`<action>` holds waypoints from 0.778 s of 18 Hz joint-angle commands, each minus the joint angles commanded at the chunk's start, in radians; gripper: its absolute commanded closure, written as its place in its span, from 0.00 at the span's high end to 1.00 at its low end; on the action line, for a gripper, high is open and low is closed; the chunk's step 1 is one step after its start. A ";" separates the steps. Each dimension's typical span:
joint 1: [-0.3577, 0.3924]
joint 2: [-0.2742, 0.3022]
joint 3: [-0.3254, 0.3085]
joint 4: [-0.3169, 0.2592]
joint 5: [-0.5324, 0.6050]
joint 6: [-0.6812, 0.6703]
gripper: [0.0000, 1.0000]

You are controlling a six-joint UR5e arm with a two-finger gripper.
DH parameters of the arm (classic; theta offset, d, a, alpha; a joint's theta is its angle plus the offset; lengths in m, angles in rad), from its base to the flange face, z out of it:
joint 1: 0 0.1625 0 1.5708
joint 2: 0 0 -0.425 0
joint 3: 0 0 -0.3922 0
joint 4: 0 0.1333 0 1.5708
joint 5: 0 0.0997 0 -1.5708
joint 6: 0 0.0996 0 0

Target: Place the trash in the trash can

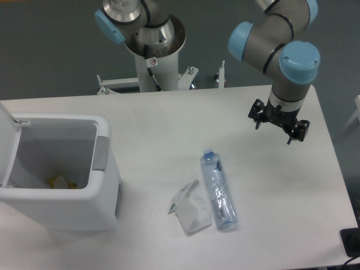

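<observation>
Gripper (279, 125) upper right, finger spread can't tell (too small); bottle (218, 191) and wrapper (190, 207) touching, lower center; trash can (84, 191) lid open, left.

Bare table (169, 129) between gripper (279, 124) and open trash can (84, 185); only bottle (218, 191) and wrapper (190, 209) in between.

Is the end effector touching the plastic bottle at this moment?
Apart. The fixed camera shows the end effector up and to the right of the plastic bottle, with bare table plainly between them.
</observation>
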State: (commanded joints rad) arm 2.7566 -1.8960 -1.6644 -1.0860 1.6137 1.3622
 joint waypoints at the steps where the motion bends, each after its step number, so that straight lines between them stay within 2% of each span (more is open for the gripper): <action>1: 0.000 0.000 0.002 0.000 0.000 0.000 1.00; 11: -0.003 0.000 0.009 -0.005 -0.015 0.000 1.00; 14: -0.020 -0.012 0.014 -0.005 -0.015 -0.037 1.00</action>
State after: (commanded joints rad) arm 2.7366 -1.9082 -1.6506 -1.0907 1.5984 1.3255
